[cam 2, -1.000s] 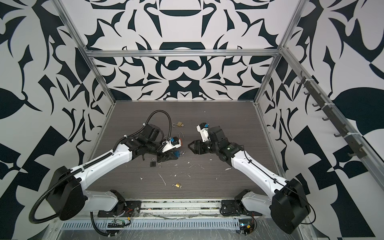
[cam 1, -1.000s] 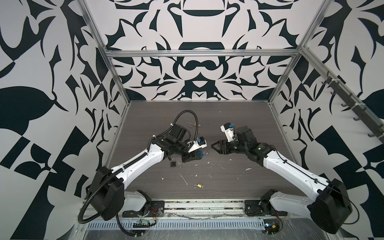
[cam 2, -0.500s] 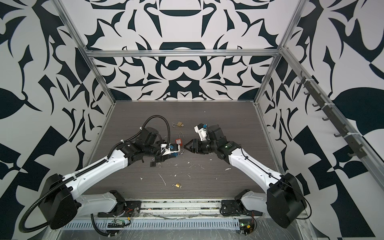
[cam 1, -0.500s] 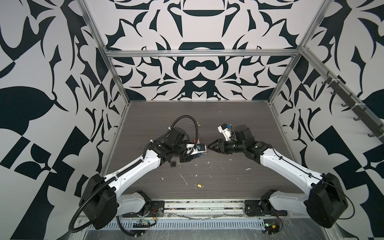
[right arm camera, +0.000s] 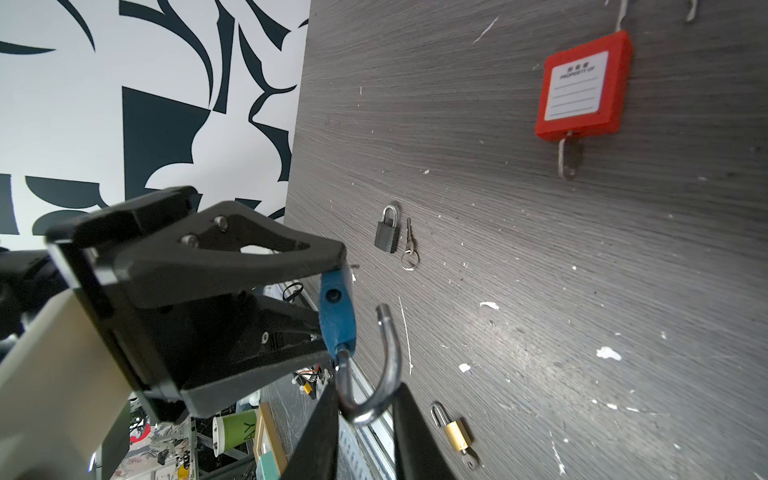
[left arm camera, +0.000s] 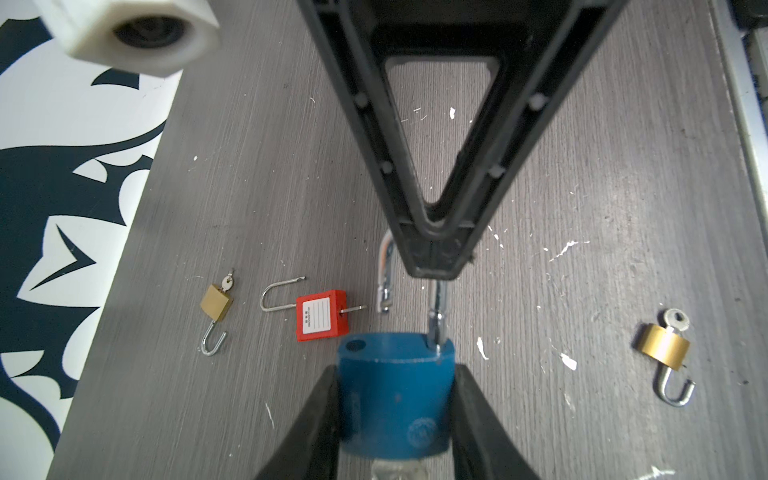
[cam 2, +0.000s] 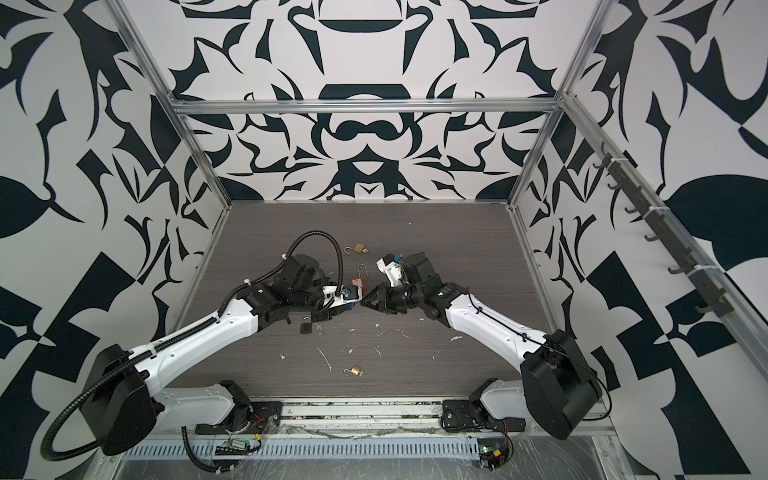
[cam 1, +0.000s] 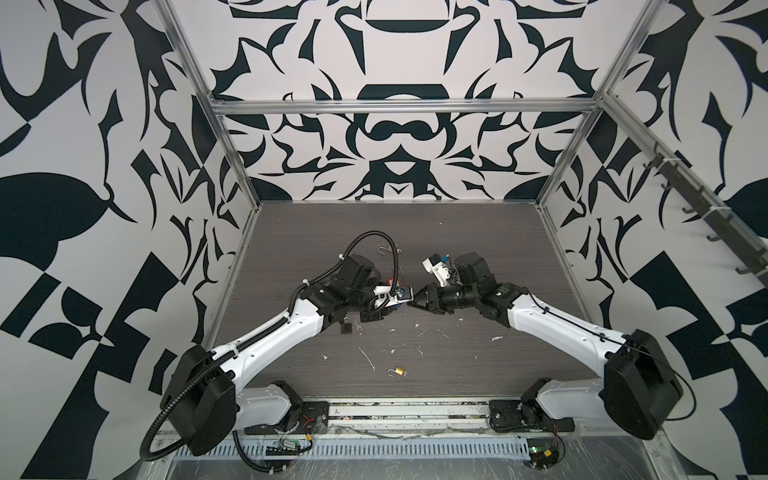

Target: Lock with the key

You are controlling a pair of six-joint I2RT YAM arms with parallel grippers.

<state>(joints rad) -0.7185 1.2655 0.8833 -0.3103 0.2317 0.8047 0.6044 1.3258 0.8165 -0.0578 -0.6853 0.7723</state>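
Top views: versus a second ago, right pincer [cam 1: 412, 302] has come in from 3 o'clock and narrowed. Its tips now meet left pincer [cam 1: 397, 296] mid counter [cam 1: 498, 374]. Brass padlock [cam 1: 400, 370] lies at 6 o'clock.
Left wrist: left pincer clamped on smooth blue padlock [left arm camera: 395, 395] body, clear of the wood-grain counter.
Right wrist: right pincer closing on its curved chrome shackle [right arm camera: 388, 353], swung open.

blue padlock [left arm camera: 395, 399], held aloft, silver shackle [right arm camera: 392, 349] open, one leg in the body
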